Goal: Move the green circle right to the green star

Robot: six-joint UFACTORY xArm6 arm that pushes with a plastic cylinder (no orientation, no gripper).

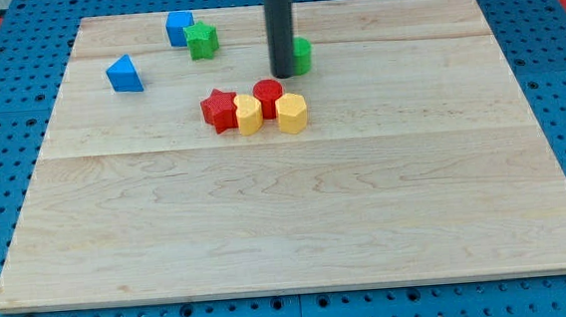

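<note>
The green circle (302, 54) sits near the view's top centre, partly hidden behind my rod. My tip (282, 74) rests on the board against the circle's left side. The green star (201, 40) lies to the view's upper left of the tip, touching a blue cube (179, 28) on its left. The star is about a hundred pixels left of the circle.
A blue triangle (124, 75) lies at the view's left. Just below my tip is a cluster: a red star (219, 110), a yellow block (248, 114), a red circle (268, 96) and a yellow hexagon (292, 113). The wooden board (298, 227) sits on a blue pegboard.
</note>
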